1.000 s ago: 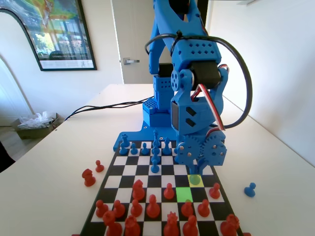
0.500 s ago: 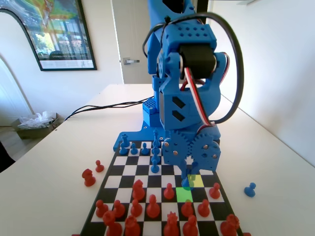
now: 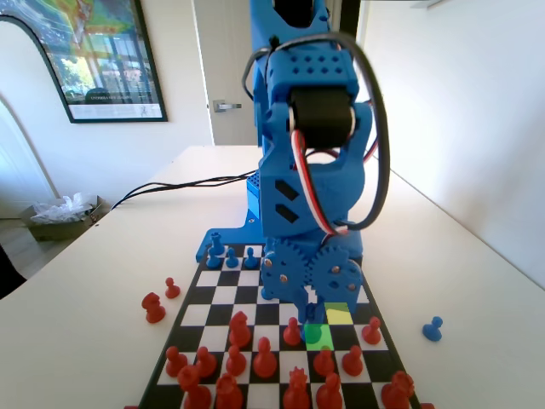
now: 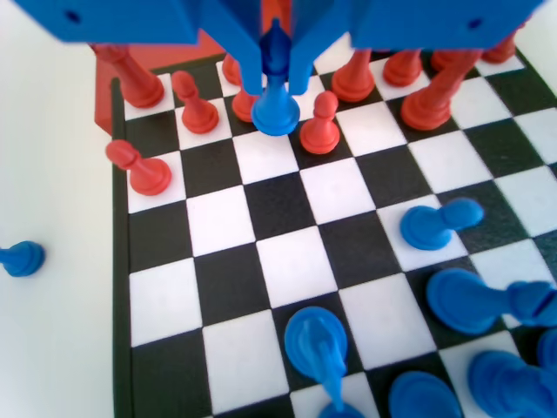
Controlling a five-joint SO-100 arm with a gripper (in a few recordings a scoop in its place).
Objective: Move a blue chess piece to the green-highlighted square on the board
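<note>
My gripper (image 3: 311,317) hangs low over the board (image 3: 210,295), shut on the blue chess piece (image 3: 313,332), a bishop with a pointed head. The bishop stands upright over the green-highlighted square (image 3: 324,339), and the green tint colours it. The yellow square (image 3: 341,314) lies just behind and to the right. In the wrist view both jaws of the gripper (image 4: 276,87) clamp the bishop's (image 4: 276,113) neck, with its base close over the board (image 4: 296,261). Whether the base touches the square I cannot tell.
Red pawns (image 3: 292,332) (image 3: 372,331) (image 3: 324,362) crowd the green square; one red pawn (image 4: 319,124) stands right beside the held piece. Blue pieces (image 3: 230,256) line the far rows. A blue pawn (image 3: 433,328) lies off the board at right, red pieces (image 3: 154,307) off at left.
The gripper carried the blue bishop from the yellow square toward the camera and to the left, and it now sits over the green square. The arm swung left with it.
</note>
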